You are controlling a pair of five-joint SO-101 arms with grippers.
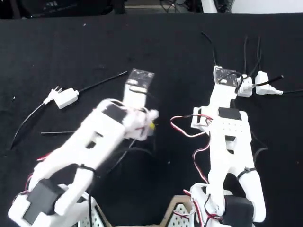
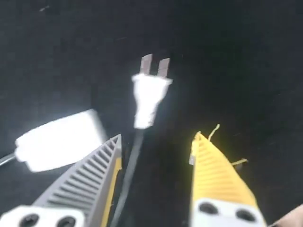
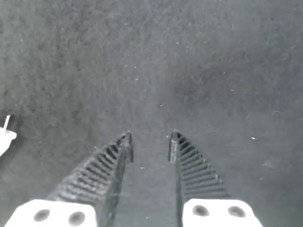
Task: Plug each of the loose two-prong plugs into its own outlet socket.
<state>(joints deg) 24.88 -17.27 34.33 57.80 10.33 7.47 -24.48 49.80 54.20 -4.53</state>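
Observation:
In the left wrist view a white two-prong plug [image 2: 149, 94] lies on the black mat, prongs pointing away from the camera. Its black cord [image 2: 130, 165] runs back between the fingers of my left gripper [image 2: 156, 137], which stands open around it without touching. A white outlet block [image 2: 57, 139] lies just beside the grey finger [image 2: 94, 170]. My right gripper [image 3: 149, 137] is open over bare mat, with a white plug tip [image 3: 5, 135] off to one side. In the high view another white plug [image 1: 65, 98] with a cord lies far left.
Two white plug or socket pieces [image 1: 246, 86] [image 1: 263, 81] with black cords lie by the right arm's [image 1: 227, 127] tip. The left arm [image 1: 104, 132] stretches toward the mat's middle. Loose black cords [image 1: 102, 81] trail across the mat. Red servo wires [image 1: 187, 125] loop between the arms.

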